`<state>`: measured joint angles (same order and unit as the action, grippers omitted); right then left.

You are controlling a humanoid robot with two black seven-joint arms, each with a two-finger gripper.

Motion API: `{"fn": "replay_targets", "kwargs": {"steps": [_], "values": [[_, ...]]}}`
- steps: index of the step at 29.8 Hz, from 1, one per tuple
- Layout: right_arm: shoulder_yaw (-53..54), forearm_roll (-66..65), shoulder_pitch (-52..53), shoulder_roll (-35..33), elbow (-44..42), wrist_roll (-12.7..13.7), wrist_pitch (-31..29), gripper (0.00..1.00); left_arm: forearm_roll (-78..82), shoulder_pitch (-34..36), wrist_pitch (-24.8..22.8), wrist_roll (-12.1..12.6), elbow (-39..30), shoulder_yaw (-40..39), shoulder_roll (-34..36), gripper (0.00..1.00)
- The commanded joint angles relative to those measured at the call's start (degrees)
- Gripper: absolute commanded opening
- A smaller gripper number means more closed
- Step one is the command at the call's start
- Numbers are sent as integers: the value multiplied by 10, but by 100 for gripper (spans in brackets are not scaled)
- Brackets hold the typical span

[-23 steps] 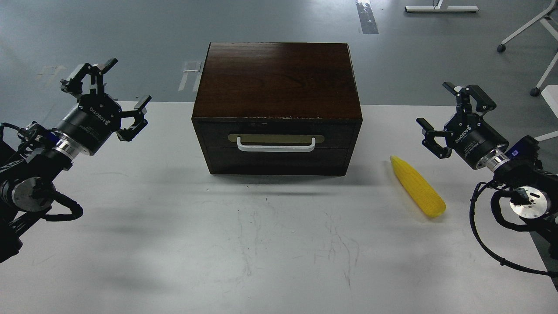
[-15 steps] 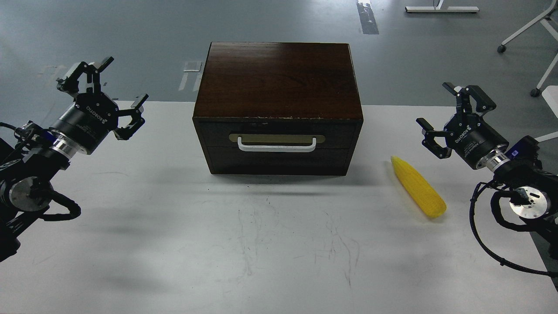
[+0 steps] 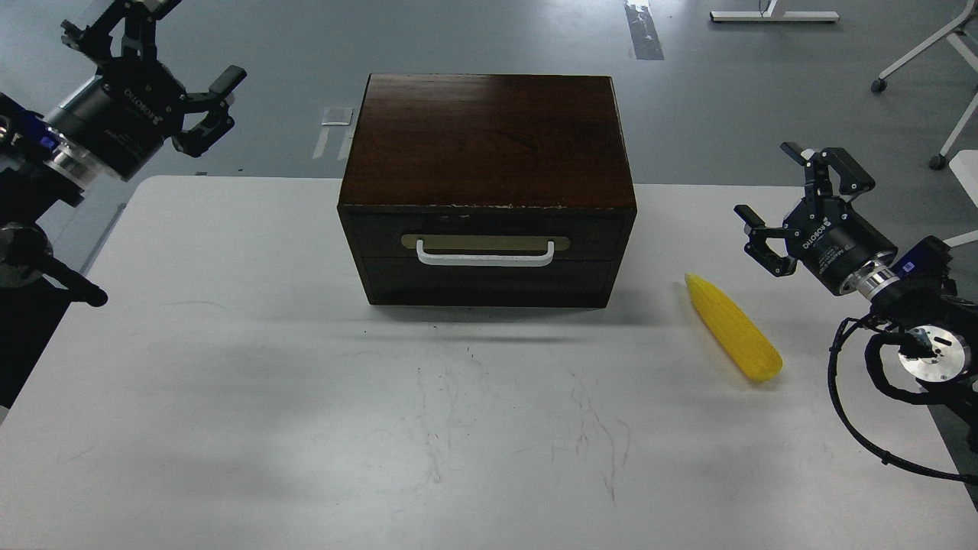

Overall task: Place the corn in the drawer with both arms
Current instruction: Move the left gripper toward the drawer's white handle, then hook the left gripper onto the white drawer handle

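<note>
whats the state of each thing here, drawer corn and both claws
drawer: shut, handle free
corn: lying on the table, right of the box, untouched
left claw: open, empty, raised
right claw: open, empty, apart from the corn
</note>
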<state>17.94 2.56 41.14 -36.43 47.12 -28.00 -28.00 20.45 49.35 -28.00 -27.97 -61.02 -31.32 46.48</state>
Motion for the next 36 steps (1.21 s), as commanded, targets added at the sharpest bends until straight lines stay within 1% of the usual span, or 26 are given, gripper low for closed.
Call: {"fn": "replay_targets", "kwargs": {"steps": [1, 2, 4, 6, 7, 9, 10, 12, 13, 17, 20, 24, 26, 28, 32, 36], "values": [[0, 0, 0, -1, 0, 0, 0, 100, 175, 58, 0, 0, -57, 0, -3, 98], [0, 0, 0, -1, 0, 0, 0, 100, 239, 78, 0, 0, -84, 1, -6, 98], [1, 0, 0, -1, 0, 0, 0, 100, 299, 95, 0, 0, -114, 3, -10, 98], [1, 0, 0, -1, 0, 0, 0, 100, 423, 133, 0, 0, -165, 9, -27, 98], [1, 0, 0, -1, 0, 0, 0, 100, 457, 142, 0, 0, -175, 11, -32, 98], [1, -1, 0, -1, -1, 0, 0, 100, 591, 166, 0, 0, -200, 28, -67, 98], [1, -1, 0, -1, -1, 0, 0, 100, 592, 166, 0, 0, -200, 28, -68, 98], [1, -1, 0, -1, -1, 0, 0, 100, 682, 201, 0, 0, -204, 61, -106, 98], [0, -1, 0, -1, -1, 0, 0, 100, 703, 212, 0, 0, -203, 77, -114, 98], [0, -1, 0, -1, -1, 0, 0, 100, 792, 281, 0, 0, -198, 173, -151, 98], [0, -2, -1, -2, -2, 0, 0, 100, 856, 315, 0, 0, -197, 237, -169, 98], [0, -2, -1, -1, -2, 0, 0, 100, 920, 324, 0, 0, -185, 270, -189, 98], [0, -2, -1, -1, -2, 0, 0, 100, 960, 326, 0, 0, -166, 301, -199, 98], [0, -2, -1, 0, -2, 0, 0, 100, 984, 331, 0, 0, -166, 322, -202, 98], [0, -2, -1, 0, -2, 0, 0, 100, 997, 333, 0, 0, -151, 354, -209, 98], [0, -2, -1, 0, -2, 0, 0, 100, 1003, 333, 0, 0, -132, 361, -220, 98]]}}
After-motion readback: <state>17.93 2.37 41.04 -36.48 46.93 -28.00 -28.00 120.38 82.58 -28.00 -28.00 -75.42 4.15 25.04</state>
